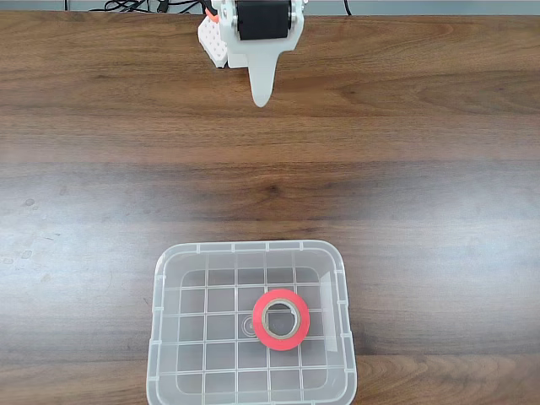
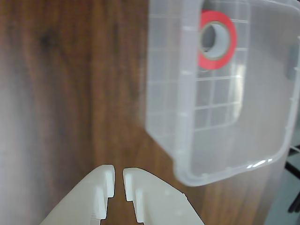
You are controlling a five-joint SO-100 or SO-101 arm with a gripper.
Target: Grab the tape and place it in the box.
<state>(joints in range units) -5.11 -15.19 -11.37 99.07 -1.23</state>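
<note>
In the wrist view the gripper (image 2: 118,180) sits closest, its pale fingers nearly together with only a thin slit between them, holding nothing, above the bare wooden table (image 2: 70,93). Farther off, well apart from it, is the box (image 2: 187,154); its far edge is cut off. The tape (image 1: 281,319) lies flat on the box's gridded floor.

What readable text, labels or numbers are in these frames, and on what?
None can be read.
Tape: plain red, no print seen.
Box: clear plastic with a moulded grid, no label.
Tool: plain white fingers, no markings.
Table: bare wood grain.
</note>
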